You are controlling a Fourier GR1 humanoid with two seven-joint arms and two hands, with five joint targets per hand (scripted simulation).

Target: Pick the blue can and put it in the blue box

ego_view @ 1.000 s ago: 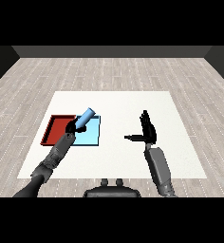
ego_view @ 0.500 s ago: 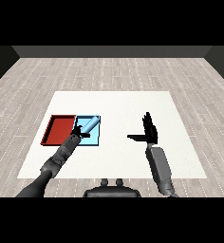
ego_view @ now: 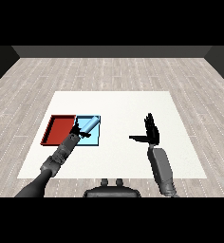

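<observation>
Grey plank floor all round, white counter in the middle. Red tray and light blue tray side by side at counter's left. Blue can lying tilted over the light blue tray, inside its outline. Left hand at the can's lower end; whether curled round it, cannot tell. Right hand well apart on bare counter, fingers straight, thumb stuck out leftward, holding nothing.
</observation>
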